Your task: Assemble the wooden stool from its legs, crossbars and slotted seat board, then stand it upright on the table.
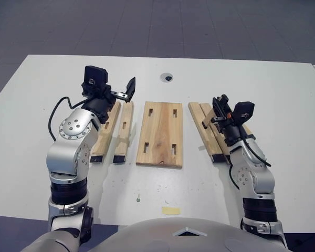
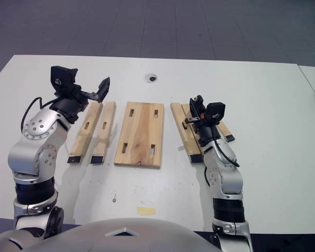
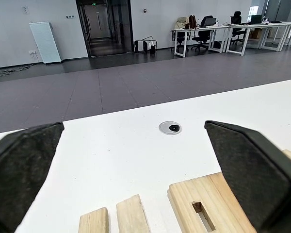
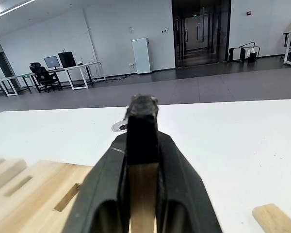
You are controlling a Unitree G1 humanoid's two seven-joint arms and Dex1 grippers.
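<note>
Left eye view looks down on a white counter (image 1: pixel 252 79) with stool parts laid out in a row. One seat board (image 1: pixel 160 134) lies flat in the middle, with four slots cut in it, two far and two near. To its left lie two legs side by side, an outer leg (image 1: pixel 106 131) and an inner leg (image 1: pixel 124 131). Each has one slot and a black near end. To the right of the board lies a pair of long pieces (image 1: pixel 207 134), touching along their length, also black at the near end. One more piece (image 2: pixel 227 135) shows just right of them, partly hidden by the right arm.

A round grommet (image 1: pixel 168 77) sits in the counter beyond the board. A small yellow slip (image 1: pixel 170 210) and a tiny green speck (image 1: pixel 138 198) lie near the front edge. Grey tiled floor runs behind the counter. The wrist views show an open office with desks, chairs and dark double doors.

The left arm is bent at the elbow with its forearm raised. The left tool (image 1: pixel 115 88) hangs above the far ends of the two legs with its fingers spread wide, gripping nothing. The right arm reaches forward, low over the right-hand pieces. The right tool (image 4: pixel 142 141) is clenched on a pale wooden bar (image 4: pixel 142 184) with a dark end.
</note>
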